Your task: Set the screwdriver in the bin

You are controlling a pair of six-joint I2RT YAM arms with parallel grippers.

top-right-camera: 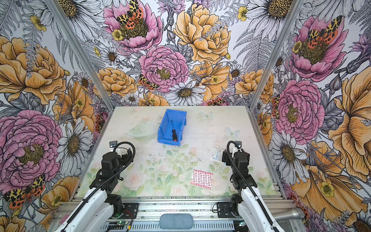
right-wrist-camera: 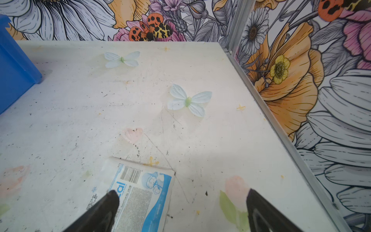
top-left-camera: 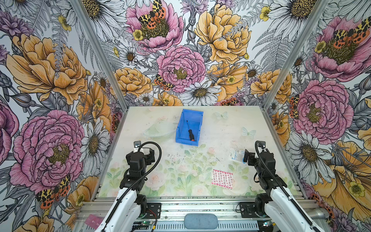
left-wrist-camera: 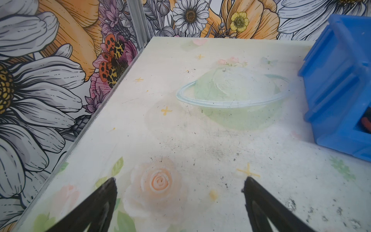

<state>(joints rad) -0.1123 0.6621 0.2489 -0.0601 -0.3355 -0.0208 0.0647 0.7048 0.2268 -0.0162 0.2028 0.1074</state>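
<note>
screwdriver (top-left-camera: pixel 190 131) inside blue bin (top-left-camera: pixel 180 128)

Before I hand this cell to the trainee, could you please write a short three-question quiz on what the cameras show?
1. True or false: the screwdriver lies inside the bin.
2. Fill in: the left pincer stands ____, holding nothing.
3. The white packet lies nearest to: A) left pincer; B) right pincer; C) bin.
Key: 1 true; 2 open; 3 B.
</note>
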